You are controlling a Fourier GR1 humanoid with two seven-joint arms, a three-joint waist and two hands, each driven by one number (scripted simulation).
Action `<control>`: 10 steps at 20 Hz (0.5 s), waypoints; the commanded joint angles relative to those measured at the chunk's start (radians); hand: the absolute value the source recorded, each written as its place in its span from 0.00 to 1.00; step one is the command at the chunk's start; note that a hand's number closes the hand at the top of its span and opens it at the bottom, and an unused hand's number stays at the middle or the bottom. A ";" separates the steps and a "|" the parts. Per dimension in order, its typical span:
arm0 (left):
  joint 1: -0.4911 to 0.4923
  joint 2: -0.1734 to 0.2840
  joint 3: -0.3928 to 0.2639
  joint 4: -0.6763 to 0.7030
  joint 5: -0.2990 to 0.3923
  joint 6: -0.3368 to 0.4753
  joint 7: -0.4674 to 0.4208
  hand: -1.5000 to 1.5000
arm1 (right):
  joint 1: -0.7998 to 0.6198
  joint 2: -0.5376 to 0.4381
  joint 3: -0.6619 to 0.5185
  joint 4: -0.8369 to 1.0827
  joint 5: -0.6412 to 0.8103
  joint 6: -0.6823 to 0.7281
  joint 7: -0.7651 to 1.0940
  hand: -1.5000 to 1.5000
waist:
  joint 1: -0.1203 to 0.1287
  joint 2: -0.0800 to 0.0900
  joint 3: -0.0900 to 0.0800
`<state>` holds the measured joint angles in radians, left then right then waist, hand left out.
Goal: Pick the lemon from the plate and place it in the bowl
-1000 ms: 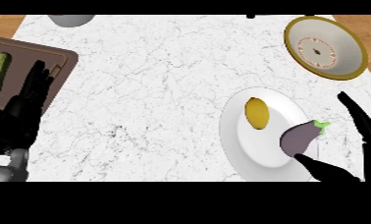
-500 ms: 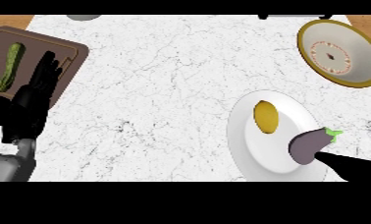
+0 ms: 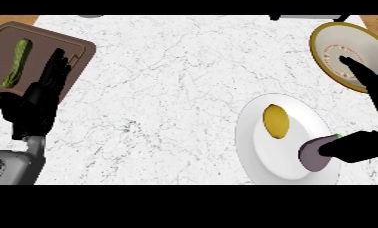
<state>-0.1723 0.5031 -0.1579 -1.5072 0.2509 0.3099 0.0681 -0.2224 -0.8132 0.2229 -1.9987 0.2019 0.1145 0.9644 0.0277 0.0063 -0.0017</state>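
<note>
On the white plate [image 3: 255, 159] the lemon [image 3: 276, 121] lies untouched, left of centre, with the eggplant [image 3: 315, 152] just beside it toward the plate's right rim. Your right hand [image 3: 358, 146] has pushed further in from the right edge over the last second and now overlaps the eggplant's outer end; one dark finger [image 3: 359, 71] reaches up across the bowl [image 3: 331, 37], which sits beyond the plate. I judge that hand released, fingers spread and grasping nothing, though part of it is cut off by the edge. It is not yet over the lemon, but it is already at the eggplant, and the pick of that is under way. Your left hand [image 3: 33, 107] rests released, far left of the plate, by the board [image 3: 74, 52] carrying a cucumber [image 3: 18, 62], much as before.
</note>
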 commanded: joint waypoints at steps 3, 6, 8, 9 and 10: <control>0.032 -0.023 0.000 -0.037 -0.027 0.008 0.013 0.50 | -0.138 0.079 0.063 0.200 -0.080 0.157 0.013 0.00 | -0.003 -0.004 0.002; -0.006 -0.044 0.022 0.020 -0.029 -0.004 -0.007 0.50 | -0.170 0.123 0.098 0.232 -0.108 0.213 0.044 0.00 | -0.016 -0.003 0.001; -0.032 -0.011 0.036 -0.016 -0.010 -0.025 0.059 0.50 | -0.168 0.099 0.110 0.280 -0.128 0.261 0.050 0.00 | -0.016 -0.004 0.001; 0.021 -0.016 0.035 -0.024 -0.028 -0.014 0.027 0.50 | -0.134 0.115 0.129 0.305 -0.105 0.246 0.023 0.00 | -0.015 -0.005 0.002; 0.005 0.000 0.068 0.008 -0.014 -0.039 0.002 0.50 | -0.186 0.142 0.146 0.314 -0.118 0.267 0.084 0.00 | -0.013 -0.004 0.001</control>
<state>-0.1696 0.4893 -0.1273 -1.5154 0.2305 0.2943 0.0860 -0.3729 -0.7113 0.3263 -1.7454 0.1004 0.2931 0.9661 0.0172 0.0029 -0.0006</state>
